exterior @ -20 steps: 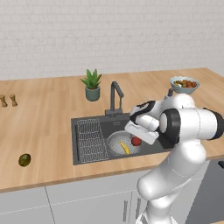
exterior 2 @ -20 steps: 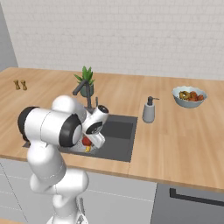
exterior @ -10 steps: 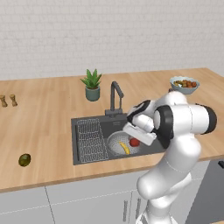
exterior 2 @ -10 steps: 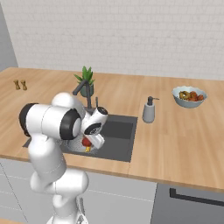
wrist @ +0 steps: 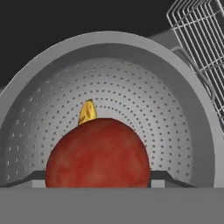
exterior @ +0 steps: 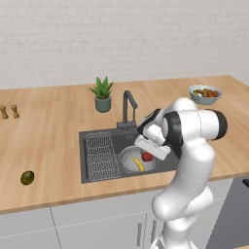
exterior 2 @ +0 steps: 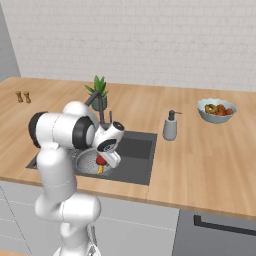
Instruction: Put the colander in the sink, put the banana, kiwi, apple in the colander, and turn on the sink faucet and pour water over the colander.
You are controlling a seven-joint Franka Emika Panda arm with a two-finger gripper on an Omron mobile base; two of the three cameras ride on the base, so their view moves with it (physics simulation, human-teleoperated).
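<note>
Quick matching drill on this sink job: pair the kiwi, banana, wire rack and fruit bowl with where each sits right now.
Things:
1. kiwi
2. banana
3. wire rack
4. fruit bowl

Places:
A. inside the colander
B. on the counter right of the sink, near the wall
C. on the counter left of the sink
D. in the sink's left part

Pairs: 1-C, 2-A, 3-D, 4-B

A white brick wall [exterior: 121,39] stood beyond the end effector; a wooden surface [exterior: 48,131] spread around; grey cabinet fronts [exterior: 97,228] lay below.
</note>
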